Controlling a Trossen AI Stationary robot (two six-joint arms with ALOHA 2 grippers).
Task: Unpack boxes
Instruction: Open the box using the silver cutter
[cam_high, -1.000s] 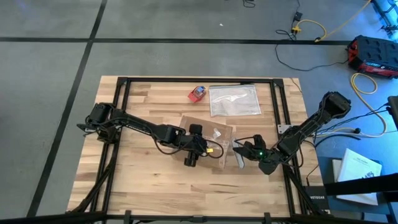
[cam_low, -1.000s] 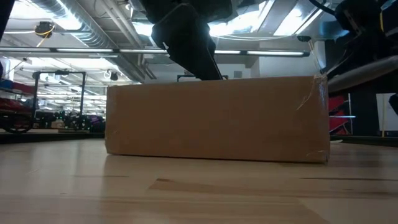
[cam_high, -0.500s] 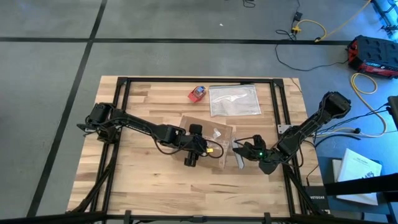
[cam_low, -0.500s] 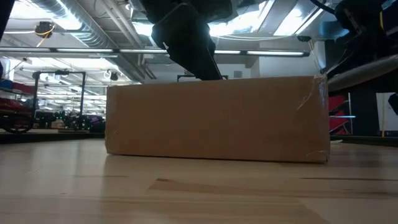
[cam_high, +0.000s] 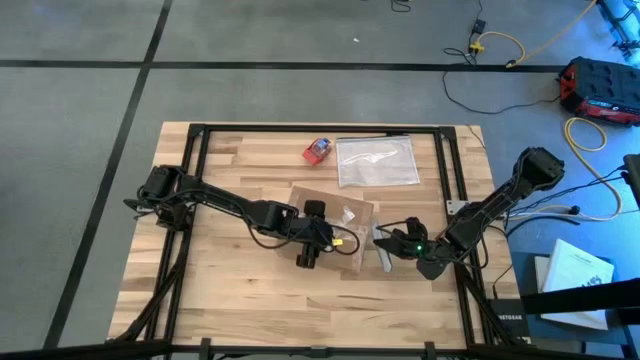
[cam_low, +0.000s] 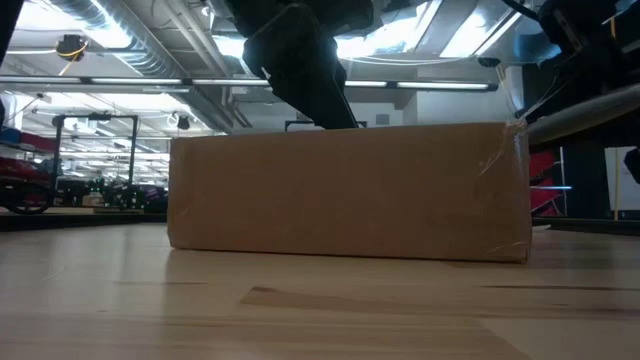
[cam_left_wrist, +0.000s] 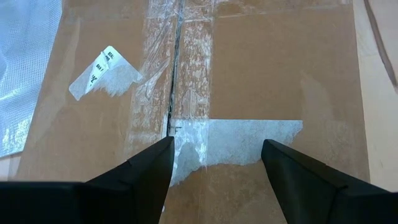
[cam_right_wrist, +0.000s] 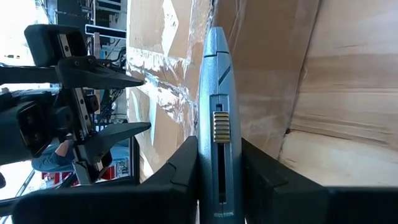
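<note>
Utility knife (cam_right_wrist: 218, 118), grey-blue with a ridged slider, clamped between the right gripper (cam_right_wrist: 219, 163) fingers (cam_right_wrist: 180, 167), blade end pointing at the taped side of the cardboard box (cam_right_wrist: 165, 56). High view: right gripper (cam_high: 392, 243) sits just off the box's right edge, knife (cam_high: 384, 254) at the box corner, near or touching, can't tell which. Right arm comes in from the table's right side.

Left gripper (cam_left_wrist: 214, 163) hangs over the box top, fingers (cam_left_wrist: 146, 167) spread apart with nothing between them, straddling a white torn tape patch (cam_left_wrist: 239, 140). Centre seam of the box (cam_left_wrist: 267, 68) runs under clear shiny tape (cam_left_wrist: 186, 68); a small peeled white label (cam_left_wrist: 102, 71) lies on the lid beside it. High view: left gripper (cam_high: 318, 238) over the box's middle, left arm reaching in from the table's left edge.

Box (cam_high: 333, 215) sits flat, flaps closed, near the centre of the wooden table (cam_high: 230, 290). Low view shows its long brown side wall (cam_low: 350, 190) resting on the tabletop, tape glint at its right corner.

Clear plastic bag (cam_high: 377, 162) lies beyond the box toward the far edge, apart from it. Small red-and-blue object (cam_high: 318, 150) just beside the bag's left side.
</note>
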